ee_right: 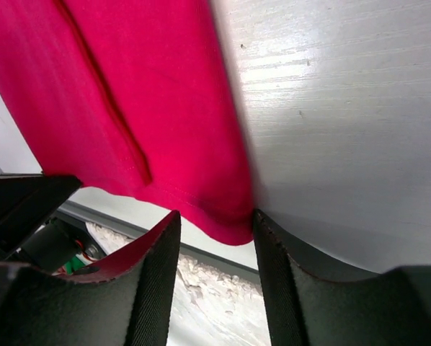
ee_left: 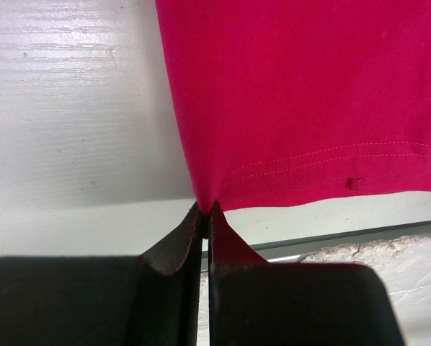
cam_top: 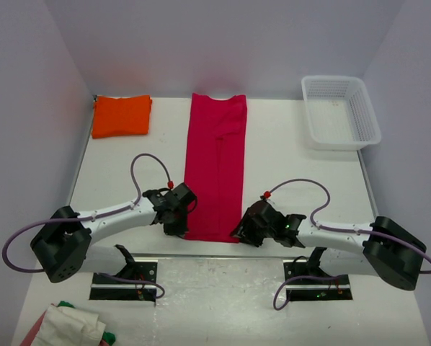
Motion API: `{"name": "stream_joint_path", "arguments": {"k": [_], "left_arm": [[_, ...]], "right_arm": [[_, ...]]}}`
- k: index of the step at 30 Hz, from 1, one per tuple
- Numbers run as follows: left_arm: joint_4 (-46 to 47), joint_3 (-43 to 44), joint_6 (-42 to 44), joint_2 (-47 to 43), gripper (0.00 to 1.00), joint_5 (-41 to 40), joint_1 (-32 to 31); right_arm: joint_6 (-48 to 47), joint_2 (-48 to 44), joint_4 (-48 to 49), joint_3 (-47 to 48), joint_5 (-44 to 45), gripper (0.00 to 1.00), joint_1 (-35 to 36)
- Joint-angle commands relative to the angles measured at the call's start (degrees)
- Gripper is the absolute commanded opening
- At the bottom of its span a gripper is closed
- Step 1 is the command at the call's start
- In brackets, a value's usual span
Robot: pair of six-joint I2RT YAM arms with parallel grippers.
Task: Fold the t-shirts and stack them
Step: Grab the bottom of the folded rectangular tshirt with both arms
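Observation:
The crimson-red t-shirt (cam_top: 215, 162) lies on the table as a long narrow strip, sleeves folded in, collar at the far end. The orange t-shirt (cam_top: 122, 115) lies folded at the far left. My left gripper (cam_top: 181, 229) is shut on the red shirt's near left hem corner (ee_left: 207, 204). My right gripper (cam_top: 243, 232) is open, its jaws on either side of the near right hem corner (ee_right: 233, 220), which hangs between them.
A white plastic basket (cam_top: 341, 112) stands at the far right. A bundle of white, red and green cloth (cam_top: 71, 326) lies at the near left edge. White walls close in the table at the left, back and right.

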Motion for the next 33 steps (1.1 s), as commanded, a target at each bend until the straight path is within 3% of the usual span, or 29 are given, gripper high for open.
{"name": "stream_joint_path", "arguments": {"k": [1, 6, 9, 10, 11, 21, 33], "left_arm": [[-1.3, -0.6, -0.4, -1.8, 0.0, 0.7, -0.4], [-1.3, -0.9, -0.4, -2.4, 0.0, 1.1, -0.4], [-1.3, -1.0, -0.4, -2.8, 0.0, 1.1, -0.4], [-1.4, -1.0, -0.4, -2.8, 0.0, 1.1, -0.4], [-1.6, -1.0, -0.4, -3.0, 0.0, 0.9, -0.4], [-2.6, -2.1, -0.7, -3.5, 0.0, 0.1, -0.4], [-2.7, -5.6, -1.4, -6.9, 0.0, 1.7, -0.4]], "right_arm": [[1.0, 4.4, -7.8, -3.2, 6.2, 0.46, 0.3], [1.1, 7.7, -6.5, -2.5, 5.6, 0.38, 0.3], [1.2, 8.5, -5.6, -2.5, 4.7, 0.23, 0.3], [1.3, 8.6, -5.7, -2.4, 4.6, 0.04, 0.5], [1.6, 8.4, -6.3, -2.2, 4.8, 0.0, 0.9], [5.6, 3.7, -17.2, -0.8, 10.2, 0.0, 3.4], [3.7, 4.5, -19.1, -0.1, 11.0, 0.0, 3.5]]}}
